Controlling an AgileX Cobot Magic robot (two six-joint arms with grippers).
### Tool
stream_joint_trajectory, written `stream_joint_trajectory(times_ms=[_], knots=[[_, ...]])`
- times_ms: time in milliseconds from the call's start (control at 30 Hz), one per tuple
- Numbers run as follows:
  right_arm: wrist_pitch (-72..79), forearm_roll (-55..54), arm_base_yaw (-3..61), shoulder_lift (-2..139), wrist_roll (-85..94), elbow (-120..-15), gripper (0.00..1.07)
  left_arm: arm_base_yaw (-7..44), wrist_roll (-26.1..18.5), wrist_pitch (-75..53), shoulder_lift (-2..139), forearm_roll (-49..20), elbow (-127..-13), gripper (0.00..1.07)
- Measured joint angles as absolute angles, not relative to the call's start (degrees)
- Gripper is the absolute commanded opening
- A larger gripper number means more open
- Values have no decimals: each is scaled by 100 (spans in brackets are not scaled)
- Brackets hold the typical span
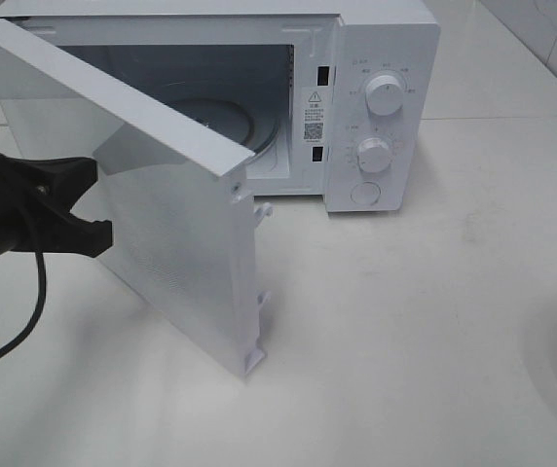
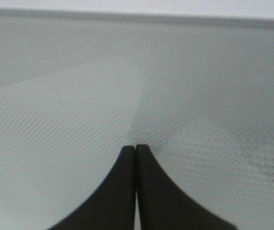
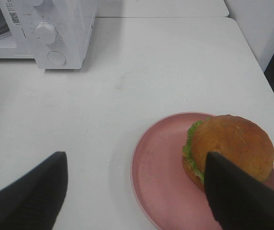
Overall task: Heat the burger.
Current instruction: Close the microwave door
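Pink plate: golden-bunned burger [image 3: 230, 146] with green lettuce.

The light around me is bright and even, and it washes the white table [image 1: 405, 321] almost without detail, with only a soft grey shadow below the open microwave door [image 1: 176, 243]. My left wrist view is dim and blurred, a pale reflection lying on the dotted door panel [image 2: 55, 143]. Beside the pink plate [image 3: 156, 177] my fingers [image 3: 237, 196] are dark and out of focus.
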State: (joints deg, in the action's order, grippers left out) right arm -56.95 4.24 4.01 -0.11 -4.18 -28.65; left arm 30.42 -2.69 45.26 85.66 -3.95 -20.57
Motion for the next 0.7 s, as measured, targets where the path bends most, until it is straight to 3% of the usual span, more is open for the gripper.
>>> stream_joint_trajectory(times_ms=[300,700], knots=[[-5695,424,401,-11,-418,-2865,76,3392,-269,4555,9093,-527,-2687,0],[-5695,424,401,-11,-418,-2865,76,3839,-309,4561,10067,-1541,-3879,0]])
